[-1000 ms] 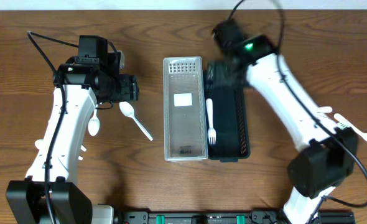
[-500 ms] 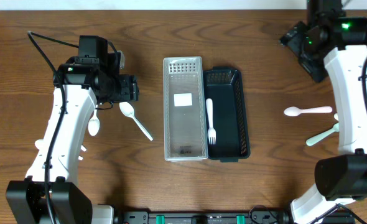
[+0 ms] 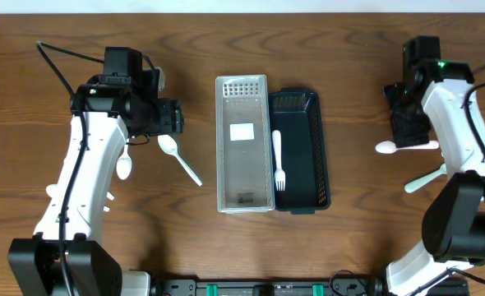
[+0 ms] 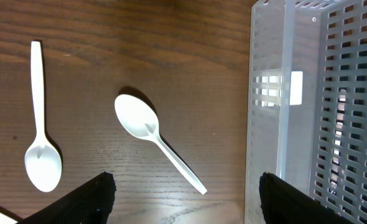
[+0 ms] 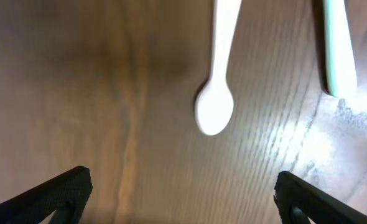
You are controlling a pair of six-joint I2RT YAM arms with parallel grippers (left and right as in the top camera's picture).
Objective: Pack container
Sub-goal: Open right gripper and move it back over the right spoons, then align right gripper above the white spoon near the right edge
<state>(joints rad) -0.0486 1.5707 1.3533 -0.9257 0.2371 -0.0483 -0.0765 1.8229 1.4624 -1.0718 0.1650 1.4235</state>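
A clear slotted container [image 3: 244,144] and a black container [image 3: 310,156] stand side by side mid-table; a white fork [image 3: 279,161] lies in the black one. My left gripper [image 3: 173,116] is open and empty, above a white spoon [image 3: 179,158] [image 4: 147,135]; a second spoon [image 3: 125,164] [image 4: 41,149] lies to its left. My right gripper [image 3: 404,125] is open and empty over bare wood just above a white spoon [image 3: 405,147] [image 5: 217,93]. A pale green utensil [image 3: 425,178] [image 5: 338,50] lies near it.
The clear container's wall [image 4: 277,112] fills the right of the left wrist view. A cable [image 3: 62,62] trails at the far left. The table's far edge runs along the top of the overhead view.
My right arm has swung from over the black container to the right side of the table, coming down above the white spoon. The left arm has not moved.
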